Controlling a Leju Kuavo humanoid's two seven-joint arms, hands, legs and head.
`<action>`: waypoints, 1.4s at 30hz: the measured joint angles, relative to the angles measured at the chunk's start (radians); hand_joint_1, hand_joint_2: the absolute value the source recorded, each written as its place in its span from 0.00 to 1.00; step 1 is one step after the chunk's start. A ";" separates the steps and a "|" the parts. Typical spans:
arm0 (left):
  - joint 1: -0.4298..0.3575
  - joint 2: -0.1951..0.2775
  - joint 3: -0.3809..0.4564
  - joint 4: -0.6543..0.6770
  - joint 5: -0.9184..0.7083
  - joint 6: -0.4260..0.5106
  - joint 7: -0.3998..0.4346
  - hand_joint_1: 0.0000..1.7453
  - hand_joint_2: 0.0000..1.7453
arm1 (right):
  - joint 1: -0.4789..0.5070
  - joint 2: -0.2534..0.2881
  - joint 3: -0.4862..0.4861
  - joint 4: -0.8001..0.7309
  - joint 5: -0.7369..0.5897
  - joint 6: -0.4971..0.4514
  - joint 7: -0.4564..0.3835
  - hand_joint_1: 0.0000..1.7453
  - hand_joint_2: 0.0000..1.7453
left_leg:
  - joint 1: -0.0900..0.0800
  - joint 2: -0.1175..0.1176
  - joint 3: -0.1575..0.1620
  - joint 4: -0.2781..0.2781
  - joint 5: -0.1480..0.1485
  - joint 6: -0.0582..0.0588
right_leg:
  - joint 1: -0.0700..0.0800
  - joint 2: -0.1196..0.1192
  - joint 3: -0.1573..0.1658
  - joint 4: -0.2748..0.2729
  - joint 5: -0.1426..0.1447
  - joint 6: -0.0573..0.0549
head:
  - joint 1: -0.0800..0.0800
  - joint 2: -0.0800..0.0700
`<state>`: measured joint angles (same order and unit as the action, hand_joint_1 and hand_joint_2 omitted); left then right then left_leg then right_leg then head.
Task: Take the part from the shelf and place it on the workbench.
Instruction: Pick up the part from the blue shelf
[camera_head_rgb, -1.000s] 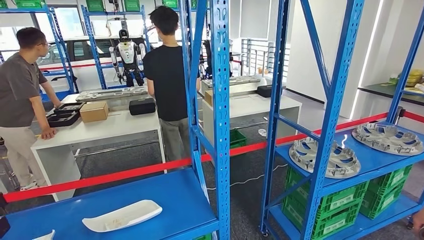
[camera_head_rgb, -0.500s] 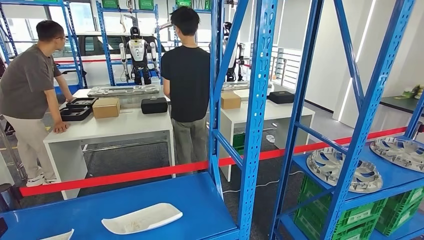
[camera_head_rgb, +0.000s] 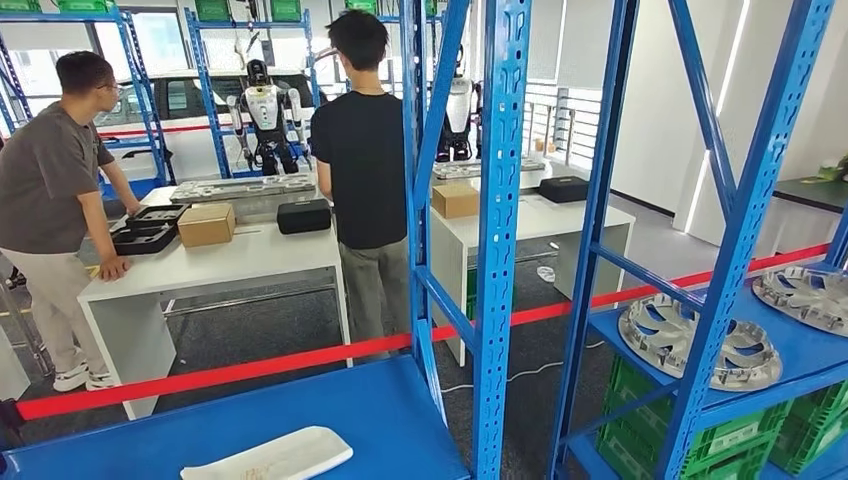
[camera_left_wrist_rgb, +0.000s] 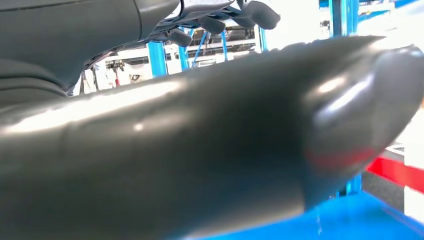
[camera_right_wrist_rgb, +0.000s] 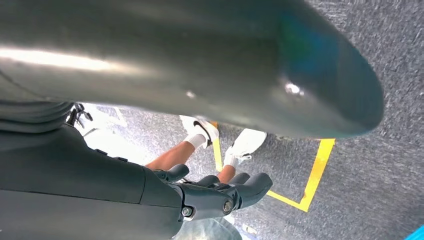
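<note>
A flat white elongated part lies on the blue shelf board at the lower left of the head view, partly cut off by the picture's edge. In the left wrist view my left hand has its thick grey thumb across the picture and its dark fingers spread, with nothing held. My right hand hangs over grey carpet in the right wrist view; its fingers are loosely extended and empty.
Blue shelf uprights stand close in front. Two round silver parts lie on the right shelf above green crates. Beyond a red barrier tape, two people stand at white workbenches with boxes and cases.
The whole picture has shifted, so the camera has moved. The shelf upright now sits nearer the middle and the white part lower in the picture. The part itself has not moved on the shelf.
</note>
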<state>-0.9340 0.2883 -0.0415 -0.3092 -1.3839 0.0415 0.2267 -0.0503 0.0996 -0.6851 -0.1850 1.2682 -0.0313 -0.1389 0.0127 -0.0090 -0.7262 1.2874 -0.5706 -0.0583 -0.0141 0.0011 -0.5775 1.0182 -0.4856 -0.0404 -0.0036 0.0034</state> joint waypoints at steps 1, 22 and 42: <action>0.003 0.000 0.001 0.000 0.001 -0.001 -0.002 0.00 0.00 | 0.000 0.000 0.000 0.000 0.000 0.000 0.001 0.00 0.00 | 0.002 0.002 -0.002 -0.021 0.033 -0.002 | -0.001 0.000 0.010 0.001 -0.008 0.002 | 0.000 0.000; 0.079 -0.010 0.119 0.001 0.169 0.003 -0.380 0.00 0.00 | -0.002 -0.001 -0.006 0.000 0.015 0.012 0.000 0.00 0.00 | -0.007 0.002 0.101 -0.280 0.144 0.038 | -0.004 -0.001 0.062 -0.026 -0.044 0.042 | 0.006 0.000; 0.232 -0.096 0.127 -0.016 0.139 0.144 -0.536 0.00 1.00 | -0.002 -0.001 -0.010 0.000 0.027 0.014 -0.006 0.00 0.00 | -0.006 0.002 0.106 -0.282 0.144 0.038 | -0.002 -0.001 0.064 -0.023 -0.047 0.045 | 0.005 0.000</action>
<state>-0.7016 0.1925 0.0855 -0.3254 -1.2452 0.1859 -0.3092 -0.0520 0.0984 -0.6950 -0.1850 1.2951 -0.0175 -0.1445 0.0065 -0.0065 -0.6201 1.0056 -0.4263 -0.0205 -0.0164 -0.0001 -0.5138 0.9951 -0.5326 0.0049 0.0010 0.0034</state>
